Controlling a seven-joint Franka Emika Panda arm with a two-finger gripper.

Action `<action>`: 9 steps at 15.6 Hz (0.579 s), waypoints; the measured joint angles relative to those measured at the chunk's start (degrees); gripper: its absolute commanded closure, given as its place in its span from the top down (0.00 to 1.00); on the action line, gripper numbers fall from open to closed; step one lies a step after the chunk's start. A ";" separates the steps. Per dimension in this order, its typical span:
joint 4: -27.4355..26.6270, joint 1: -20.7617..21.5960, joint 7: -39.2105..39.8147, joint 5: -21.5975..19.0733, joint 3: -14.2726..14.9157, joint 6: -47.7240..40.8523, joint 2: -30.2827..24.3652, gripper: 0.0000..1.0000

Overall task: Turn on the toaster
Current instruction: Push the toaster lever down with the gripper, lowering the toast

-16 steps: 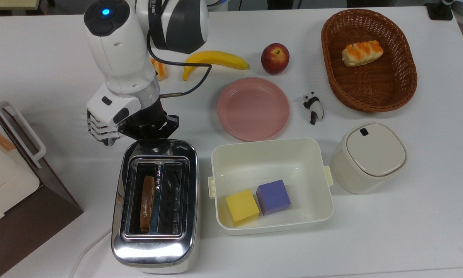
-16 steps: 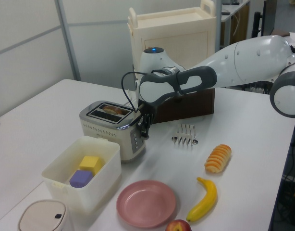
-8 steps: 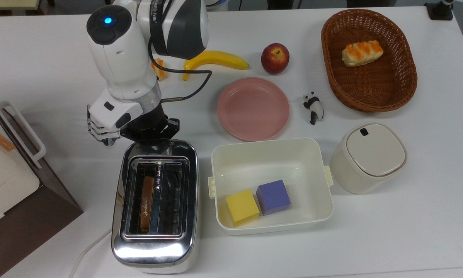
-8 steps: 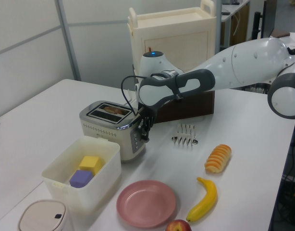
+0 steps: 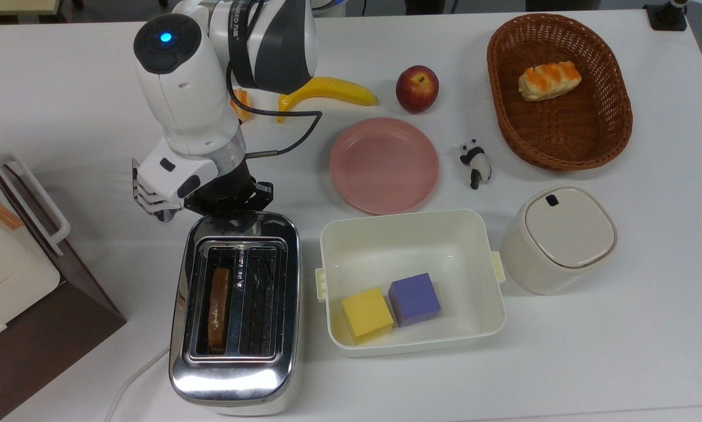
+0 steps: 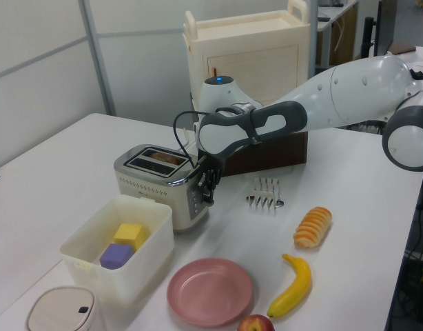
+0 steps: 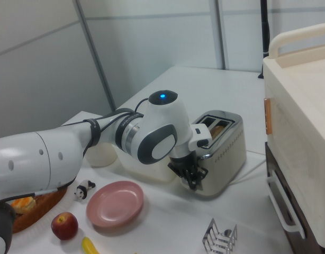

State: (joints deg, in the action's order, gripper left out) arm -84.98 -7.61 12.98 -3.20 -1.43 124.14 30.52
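Note:
The chrome two-slot toaster lies lengthwise on the white table at the top view's lower left, with a browned slice in its left slot and a white cord trailing from its near end. My gripper points down against the toaster's far end, where the lever knob is hidden behind it. The left view shows the gripper pressed to the end panel of the toaster. In the right view the gripper sits low on the same end of the toaster.
A wire toast rack stands just left of my wrist, and a brown-and-white appliance fills the top view's left edge. Right of the toaster a white bin holds two cubes. Beyond are a pink plate, banana, apple, basket and canister.
The arm's wrist has sunk a little at the toaster's far end, with the gripper staying on that end. The toaster and all else on the table have not shifted.

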 measured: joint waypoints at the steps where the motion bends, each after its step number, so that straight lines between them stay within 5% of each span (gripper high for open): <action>1: -0.01 0.00 0.00 0.08 0.00 0.11 0.10 0.00; 9: -0.03 0.05 0.00 0.68 0.00 0.25 0.27 0.00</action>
State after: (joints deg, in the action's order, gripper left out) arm -85.00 -7.56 12.98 -2.52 -1.43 124.39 30.79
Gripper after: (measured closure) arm 0.991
